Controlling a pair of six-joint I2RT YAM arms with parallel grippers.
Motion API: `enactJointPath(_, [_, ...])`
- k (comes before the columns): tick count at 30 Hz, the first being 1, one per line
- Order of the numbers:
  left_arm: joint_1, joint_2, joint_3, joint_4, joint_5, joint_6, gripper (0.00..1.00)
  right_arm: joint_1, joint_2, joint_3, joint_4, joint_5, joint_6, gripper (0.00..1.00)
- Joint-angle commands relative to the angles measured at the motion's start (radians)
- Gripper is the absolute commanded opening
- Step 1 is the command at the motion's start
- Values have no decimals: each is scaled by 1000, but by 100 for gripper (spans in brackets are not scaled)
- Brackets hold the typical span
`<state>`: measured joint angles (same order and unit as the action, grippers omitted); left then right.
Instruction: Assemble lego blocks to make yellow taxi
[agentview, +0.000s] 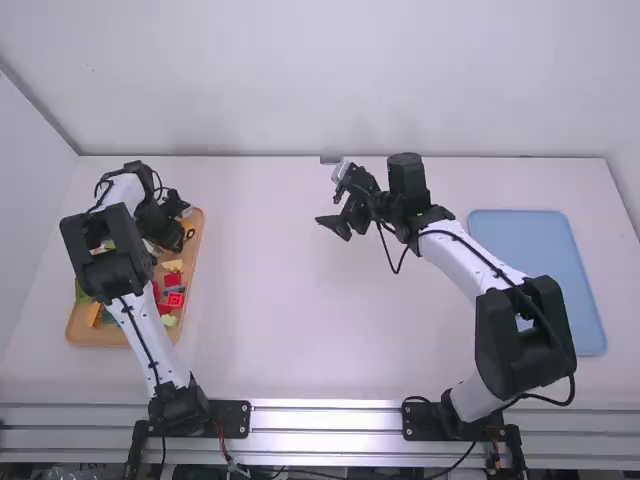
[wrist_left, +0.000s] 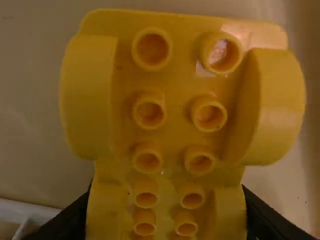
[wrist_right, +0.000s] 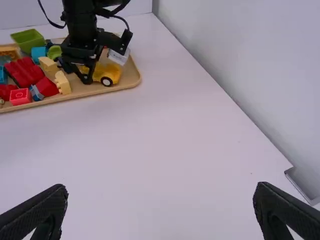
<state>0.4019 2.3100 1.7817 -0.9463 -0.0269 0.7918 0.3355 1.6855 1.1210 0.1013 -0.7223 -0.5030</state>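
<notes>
My left gripper (agentview: 172, 232) is low over the far end of the wooden tray at the left. From the left wrist, the yellow car base (wrist_left: 175, 125) appears close up, hollow studs and fender arches facing the camera, with the left gripper (wrist_left: 166, 200) shut on its sides. Seen from the right wrist, the yellow car base (wrist_right: 114, 72) has a black-and-white wheel (wrist_right: 106, 81) and is partly behind the left gripper's dark fingers. Over the middle of the table, my right gripper (agentview: 345, 205) stands open; the right gripper (wrist_right: 160, 195) has nothing between its fingers.
The tray (wrist_right: 131, 81) also holds red blocks (wrist_right: 25, 72), pale yellow blocks (wrist_right: 62, 82), a green block (wrist_right: 28, 39) and blue blocks. A blue tray (agentview: 540, 245) lies at the table's right. A wall (agentview: 300, 90) borders the far edge.
</notes>
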Motion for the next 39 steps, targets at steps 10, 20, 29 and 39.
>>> enactJointPath(10, [-43,-117,3,21,14,-227,40,-2,9,9,24,13,8,99])
enactJointPath(20, [-206,-488,-289,114,69,-135,34,-2,9,9,26,13,9,99])
enactJointPath(29, [-552,-541,-509,211,142,-151,25,-66,5,9,-18,-136,-2,99])
enactJointPath(39, [-817,-457,-591,325,173,-53,26,-201,-8,9,-76,-303,-3,99])
